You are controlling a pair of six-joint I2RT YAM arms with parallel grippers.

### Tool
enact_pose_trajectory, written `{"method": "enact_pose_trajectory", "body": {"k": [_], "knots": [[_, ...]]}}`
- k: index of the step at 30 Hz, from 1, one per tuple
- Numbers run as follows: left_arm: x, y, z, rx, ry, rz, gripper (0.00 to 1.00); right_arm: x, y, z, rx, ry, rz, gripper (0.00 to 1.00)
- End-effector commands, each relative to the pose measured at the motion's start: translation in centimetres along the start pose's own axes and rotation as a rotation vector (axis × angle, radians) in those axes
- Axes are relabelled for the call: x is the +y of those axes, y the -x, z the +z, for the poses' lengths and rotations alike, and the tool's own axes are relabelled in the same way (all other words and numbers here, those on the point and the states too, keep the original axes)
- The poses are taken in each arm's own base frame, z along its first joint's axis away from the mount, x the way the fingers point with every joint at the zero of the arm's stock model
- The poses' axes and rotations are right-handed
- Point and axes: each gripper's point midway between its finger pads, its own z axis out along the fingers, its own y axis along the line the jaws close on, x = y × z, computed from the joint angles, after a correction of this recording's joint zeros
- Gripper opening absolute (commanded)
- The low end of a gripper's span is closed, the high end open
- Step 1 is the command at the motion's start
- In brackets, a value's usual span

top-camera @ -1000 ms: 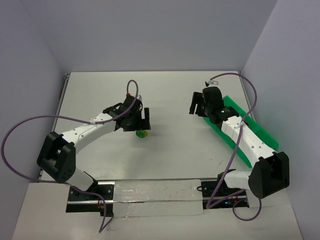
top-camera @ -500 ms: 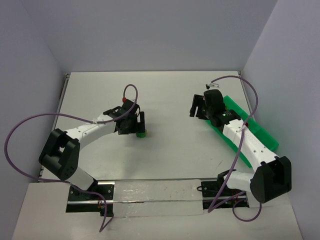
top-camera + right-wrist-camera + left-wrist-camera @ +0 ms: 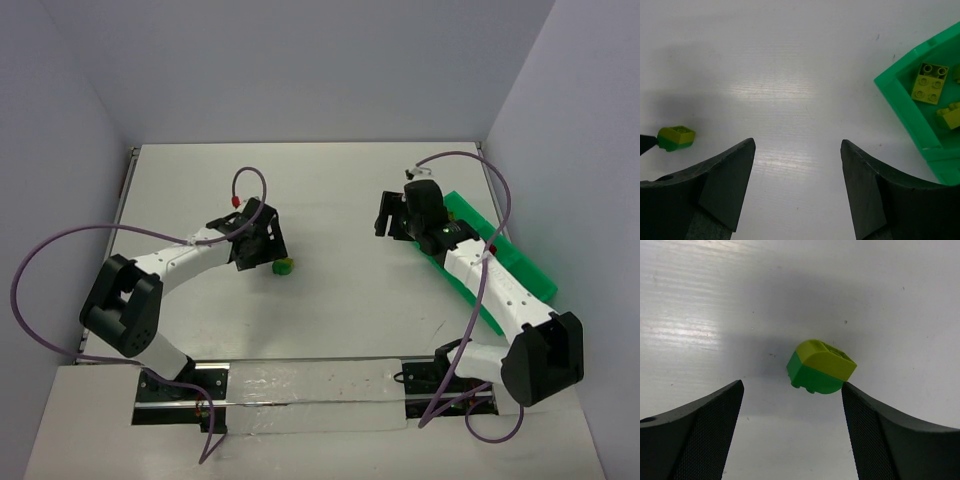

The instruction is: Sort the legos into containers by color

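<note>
Some bricks lie in the tray, one two-colour brick sits on the worktop, and the left pincer and right pincer gape empty.

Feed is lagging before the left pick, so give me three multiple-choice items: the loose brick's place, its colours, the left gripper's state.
1. The loose brick lies: A in the tray; B on the table; C in the right gripper.
2. Its colours: A red and yellow; B all red; C yellow-green and green.
3. The left gripper is: A open; B shut on the brick; C shut on nothing.
Key: B, white tabletop lies under it; C, both layers show; A, its jaws stand apart beside it.
</note>
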Motion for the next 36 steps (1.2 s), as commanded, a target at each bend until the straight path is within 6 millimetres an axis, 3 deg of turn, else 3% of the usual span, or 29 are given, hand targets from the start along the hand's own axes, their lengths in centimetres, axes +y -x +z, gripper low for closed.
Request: {"method": "enact_pose_trajectory", "body": {"k": [1, 2, 4, 9, 13, 23, 27, 36], "knots": [[-0.5, 1.4, -1.8, -0.064, -0.014, -0.224, 0.86, 4.6, 0.2, -0.8, 0.032, 0.2, -0.137, 0.76], [-0.7, 1.6, -2.3, -0.072, -0.031, -0.249, 0.86, 5.2, -0.7, -0.5, 0.057, 0.214, -0.191, 0.76], [-1.0, 2.3, -3.5, -0.099, -0.073, -0.296, 0.87, 9.3, -2.3, -1.1, 0.115, 0.348, -0.366, 0.75], [0.2, 3.5, -4.6, -0.098, -0.068, -0.386, 0.87, 15.6, -6.8, -1.3, 0.184, 0.571, -0.666, 0.74], [2.0, 5.0, -5.5, -0.112, -0.039, -0.439, 0.87, 19.9, -8.4, -0.7, 0.129, 0.689, -0.768, 0.75], [6.7, 7.9, -7.5, -0.165, 0.023, -0.528, 0.87, 24.7, -11.5, 4.6, 0.201, 0.69, -0.905, 0.8], [8.4, 8.2, -7.8, -0.181, 0.04, -0.555, 0.87, 25.3, -12.6, 6.1, 0.255, 0.684, -0.917, 0.79], [9.8, 7.9, -7.9, -0.181, 0.058, -0.559, 0.87, 24.4, -15.7, 9.1, 0.35, 0.642, -0.907, 0.77]]}}
